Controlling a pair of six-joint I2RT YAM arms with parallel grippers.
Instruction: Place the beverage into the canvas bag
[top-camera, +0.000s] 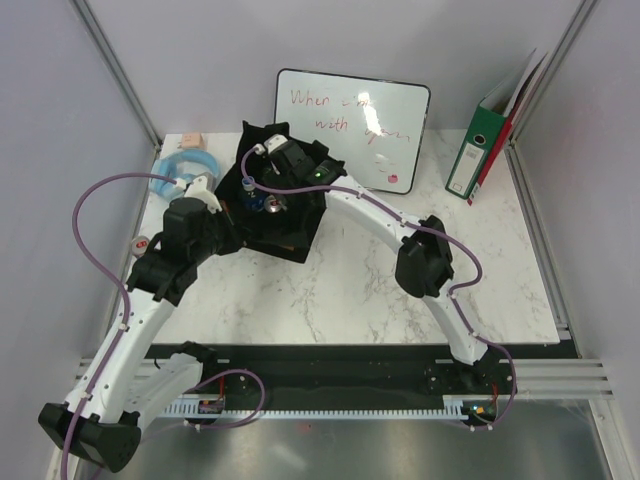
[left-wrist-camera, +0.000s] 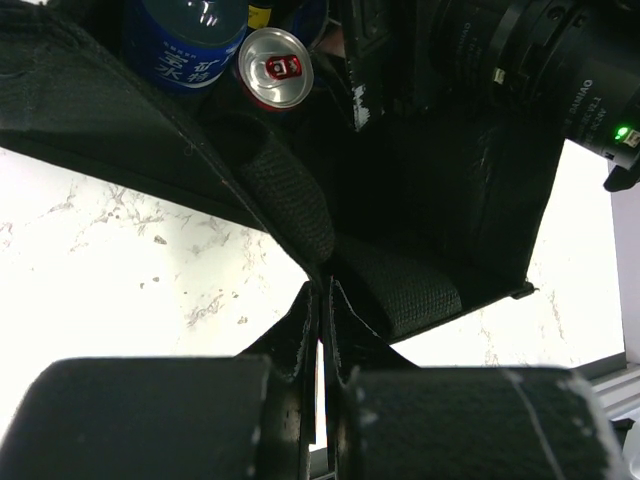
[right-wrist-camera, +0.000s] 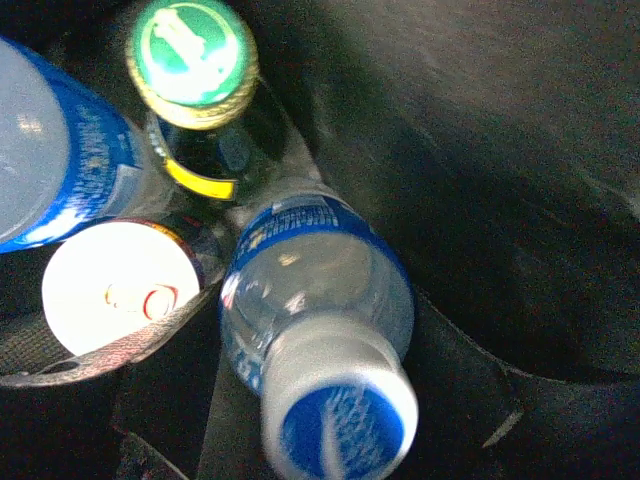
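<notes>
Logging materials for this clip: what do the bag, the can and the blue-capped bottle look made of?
Canvas bag: black woven fabric, matte; coarse weave shows on its handle. Can: shiny metal, probably aluminium; bright top with pull tab. Blue-capped bottle: clear glossy plastic, seemingly; see-through wall, blue label.

I can read red handwriting on the whiteboard (top-camera: 352, 128) at the top centre of the overhead view. "When" opens the first line and "with" the second; the rest is too faint for me. In the left wrist view, upper left, the blue bottle label (left-wrist-camera: 185, 50) carries white Chinese characters I cannot make out. The motor housing of my right arm, upper right, has small white print that is also unreadable. In the right wrist view the green cap (right-wrist-camera: 192, 52) bears a white mark, and the water bottle (right-wrist-camera: 315, 300) shows only blurred white print.
</notes>
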